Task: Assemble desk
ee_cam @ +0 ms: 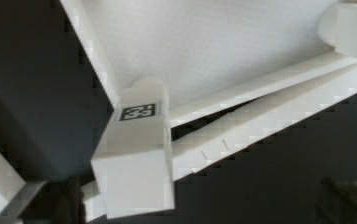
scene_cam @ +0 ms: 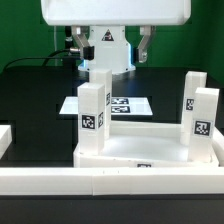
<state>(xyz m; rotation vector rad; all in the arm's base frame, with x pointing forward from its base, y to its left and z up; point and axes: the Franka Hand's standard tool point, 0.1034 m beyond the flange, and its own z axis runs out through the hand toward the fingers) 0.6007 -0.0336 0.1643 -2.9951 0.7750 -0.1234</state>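
White desk tray: the white plastic rectangular tray with a raised rim (scene_cam: 140,150) sits at lower centre of the exterior view on the black tabletop (scene_cam: 40,95), behind a long white border rail (scene_cam: 110,182).
Legs: four square white tagged posts stand upright on it, two at the exterior view's left (scene_cam: 93,112) and two at its right (scene_cam: 190,100) (scene_cam: 205,125).
Claw: the claw (ee_cam: 189,203) is released. In the wrist view its dark fingers (ee_cam: 33,200) straddle a left post (ee_cam: 136,150), with a gap on each side.
Marker board: it lies flat behind the tray (scene_cam: 125,103).
Step, I reckon: gripping that left post to seat it tighter.
Doing it well: centre the fingers on the post, close squarely on flat faces, then turn about the post's own axis so it stays upright and the tray doesn't slide.
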